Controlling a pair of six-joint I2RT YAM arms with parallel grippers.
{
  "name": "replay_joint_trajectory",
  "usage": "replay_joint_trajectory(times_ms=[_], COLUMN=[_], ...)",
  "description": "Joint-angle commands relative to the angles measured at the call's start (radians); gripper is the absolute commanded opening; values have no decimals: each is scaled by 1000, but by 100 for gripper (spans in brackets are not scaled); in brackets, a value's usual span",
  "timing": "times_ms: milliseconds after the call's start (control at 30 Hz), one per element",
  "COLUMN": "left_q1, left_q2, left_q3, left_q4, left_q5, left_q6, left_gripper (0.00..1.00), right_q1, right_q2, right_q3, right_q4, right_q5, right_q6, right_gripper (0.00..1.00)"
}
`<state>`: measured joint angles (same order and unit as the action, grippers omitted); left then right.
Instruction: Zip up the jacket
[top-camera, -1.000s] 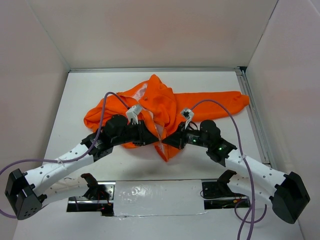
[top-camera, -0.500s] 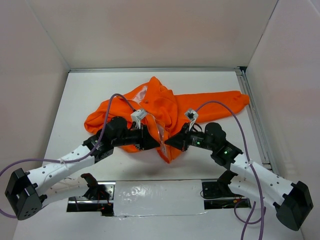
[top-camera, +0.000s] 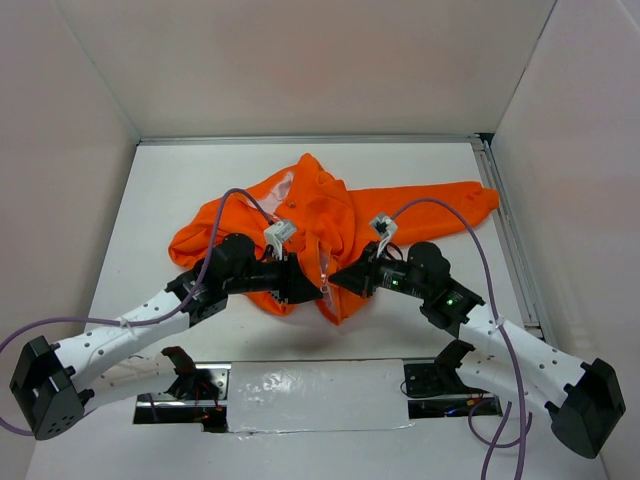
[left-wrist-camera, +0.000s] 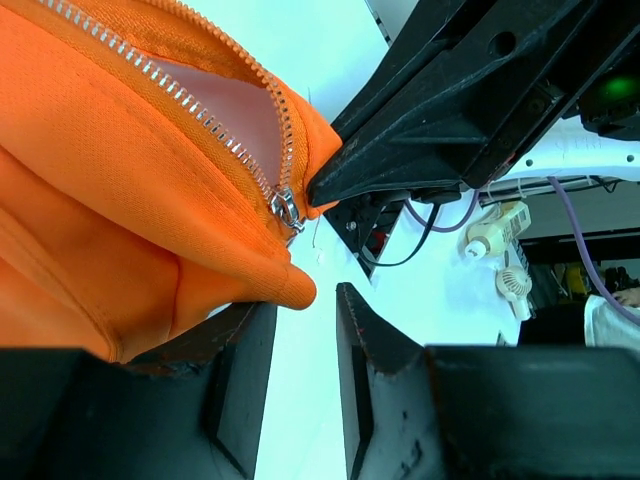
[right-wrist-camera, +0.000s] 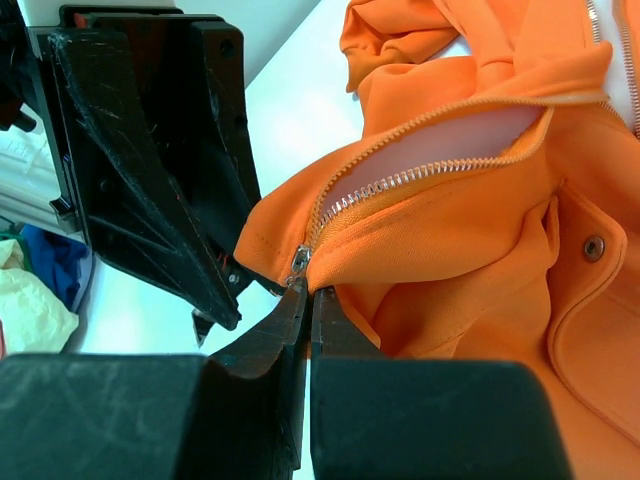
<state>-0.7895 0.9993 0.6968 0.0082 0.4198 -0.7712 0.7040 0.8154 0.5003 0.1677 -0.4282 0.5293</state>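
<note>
1 step in: pinching the jacket (right-wrist-camera: 450, 240) hem with right fingers (right-wrist-camera: 268, 352), left fingers (left-wrist-camera: 240, 380) spread; next, grab zip pull (left-wrist-camera: 285, 208).

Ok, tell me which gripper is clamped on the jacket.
The right gripper: jaws shut on the jacket at the zipper end. The left gripper has its jaws apart, gripping nothing.

jacket (right-wrist-camera: 470, 220): matt orange woven cloth, soft, creased
lining (left-wrist-camera: 235, 105): pale pink cloth, smooth
zipper (right-wrist-camera: 420, 178): shiny silver metal teeth and slider
snap (right-wrist-camera: 594, 247): dull grey metal, at 3 o'clock in the right wrist view
left end effector (left-wrist-camera: 305, 312): matt black plastic, edges scuffed and rough
right end effector (right-wrist-camera: 307, 296): matt black plastic, scratched
desk (top-camera: 150, 200): white, smooth, faint sheen
</note>
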Motion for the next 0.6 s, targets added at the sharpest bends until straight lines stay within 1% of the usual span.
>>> replay_joint_trajectory(times_ms=[0, 67, 133, 167, 233, 300, 333, 367, 433, 467, 567], left_q1=[-8, -7, -7, -8, -7, -7, -7, -7, -7, -7, -5], left_q2=[-2, -1, -2, -7, -19, -44, -50, -68, -85, -100, -117], left_q3=[21, 29, 35, 35, 29, 23, 21, 21, 21, 21, 18], left_q4=[56, 50, 38, 32, 12, -5, -37, -56, -106, -120, -163], left_q5=[13, -2, -15, -30, -44, -49, -52, -74, -102, -133, -179], left_q6=[-20, -23, -30, -36, -50, -69, -73, -83, -102, -106, -122], left_gripper=[42, 43, 51, 58, 67, 77, 79, 83, 85, 99, 99], right_q1=[18, 22, 22, 22, 22, 22, 22, 22, 22, 20, 25], right_q2=[-4, -7, -13, -16, -22, -32, -32, -33, -33, -33, -30], right_q3=[40, 38, 38, 37, 34, 32, 32, 32, 32, 32, 34], right_q4=[49, 47, 36, 30, 23, 16, 15, 12, 10, 10, 13], right_q5=[-7, -6, -3, -1, 5, 6, 8, 8, 8, 5, 3], right_q6=[-9, -9, -14, -15, -15, -15, -15, -15, -15, -14, -11], right_gripper=[0, 0, 0, 0, 0, 0, 0, 0, 0, 0, 0])
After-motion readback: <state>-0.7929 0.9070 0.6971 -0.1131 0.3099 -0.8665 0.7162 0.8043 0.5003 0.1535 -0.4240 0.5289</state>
